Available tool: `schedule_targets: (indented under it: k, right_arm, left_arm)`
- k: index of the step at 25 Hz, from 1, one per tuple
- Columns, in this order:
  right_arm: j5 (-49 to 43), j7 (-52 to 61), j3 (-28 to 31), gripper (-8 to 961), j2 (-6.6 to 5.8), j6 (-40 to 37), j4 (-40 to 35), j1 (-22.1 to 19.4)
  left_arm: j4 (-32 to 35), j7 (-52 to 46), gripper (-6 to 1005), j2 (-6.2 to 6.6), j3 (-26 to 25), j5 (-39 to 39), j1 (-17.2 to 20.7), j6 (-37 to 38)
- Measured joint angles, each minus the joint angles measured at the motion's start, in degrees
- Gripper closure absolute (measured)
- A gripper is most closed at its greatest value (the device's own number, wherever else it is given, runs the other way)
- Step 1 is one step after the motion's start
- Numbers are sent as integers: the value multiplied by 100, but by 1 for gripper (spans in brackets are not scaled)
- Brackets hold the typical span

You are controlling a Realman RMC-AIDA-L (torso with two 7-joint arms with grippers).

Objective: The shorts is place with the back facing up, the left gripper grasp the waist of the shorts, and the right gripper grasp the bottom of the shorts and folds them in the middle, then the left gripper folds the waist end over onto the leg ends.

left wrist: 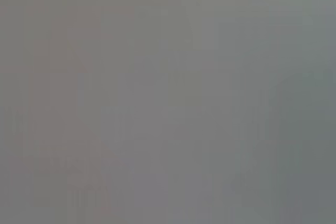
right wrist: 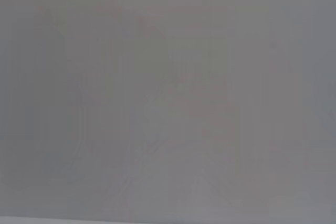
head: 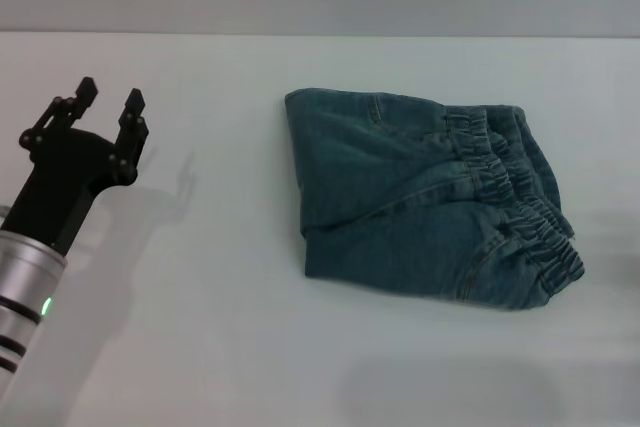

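The blue denim shorts (head: pixel 420 202) lie folded into a compact bundle on the white table (head: pixel 220 347), right of centre in the head view. Their ruffled elastic waist (head: pixel 510 187) runs along the bundle's right side, lying on top of the layers beneath. The leg ends are hidden under the fold. My left gripper (head: pixel 108 107) hovers over bare table far to the left of the shorts, open and holding nothing, its green light lit. My right gripper is out of view. Both wrist views show only plain grey surface.
The table's far edge (head: pixel 320 35) runs across the top of the head view. The left gripper's shadow (head: pixel 170 197) falls on the table between it and the shorts.
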Motion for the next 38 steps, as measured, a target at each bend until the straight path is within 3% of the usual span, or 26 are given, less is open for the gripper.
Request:
schedule_targets:
  k: [5,10,14,38]
  right_arm:
    - [91,-209,54,436,17,233,-142,-9]
    - [227,-227,57,290,3,282,-267,70]
    - [240,-227,66,290,-6,283,-474,218]
    - [264,-227,212,290,-30,233,-711,406]
  left_arm:
    - [-3,-7,496,-13,9,-20,137,42]
    - [-8,13,345,-18,10,-29,252,157]
    - [-11,14,200,-13,-4,-33,335,277]
    - [46,14,201,-1,40,-144,376,390]
